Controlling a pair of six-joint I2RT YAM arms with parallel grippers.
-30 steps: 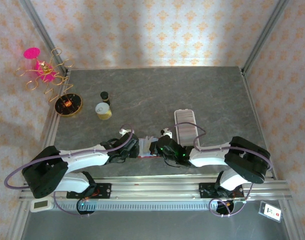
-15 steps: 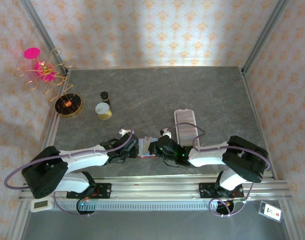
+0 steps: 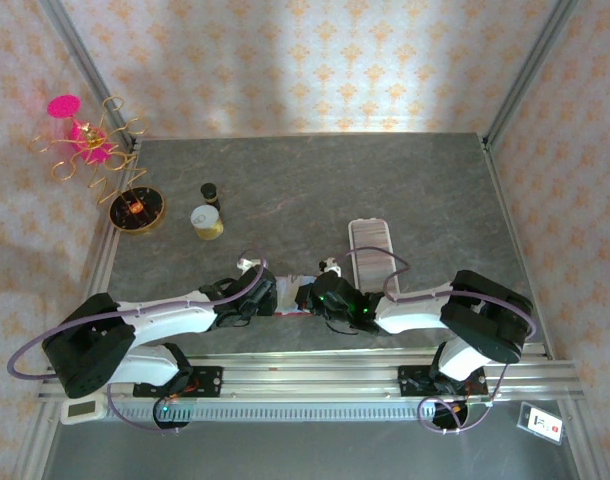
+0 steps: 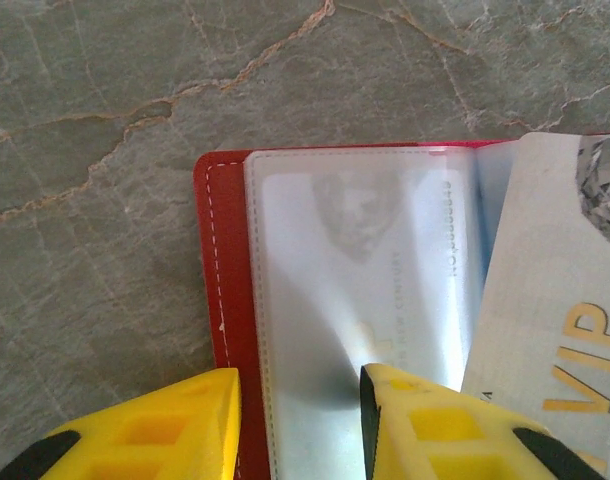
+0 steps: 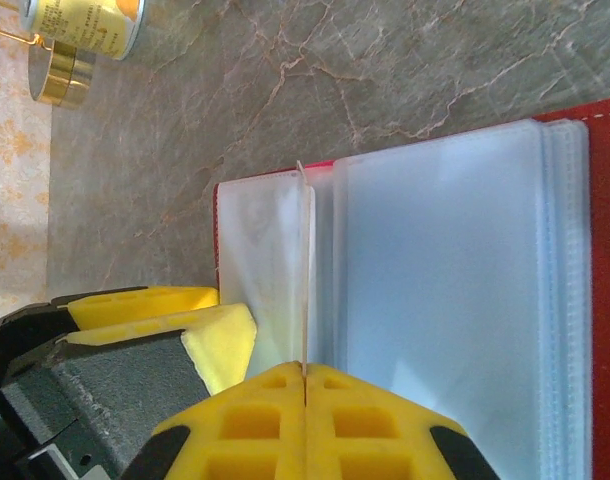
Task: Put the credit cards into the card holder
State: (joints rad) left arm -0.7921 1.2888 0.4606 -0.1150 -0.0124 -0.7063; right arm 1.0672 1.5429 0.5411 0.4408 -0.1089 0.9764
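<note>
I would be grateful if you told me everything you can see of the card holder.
The card holder lies open and flat on the grey table, a red leather-like cover with white stitching and clear plastic sleeves. One sleeve holds a pale card. The left gripper straddles one cover edge, jaws apart; the right gripper, shut on a VIP card, holds it edge-on among the sleeves.

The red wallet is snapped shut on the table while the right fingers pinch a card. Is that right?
Not quite. The card holder is not shut: it lies open on the table, its clear sleeves spread out, as the left wrist view shows. The rest holds: the right fingers pinch a card.
</note>
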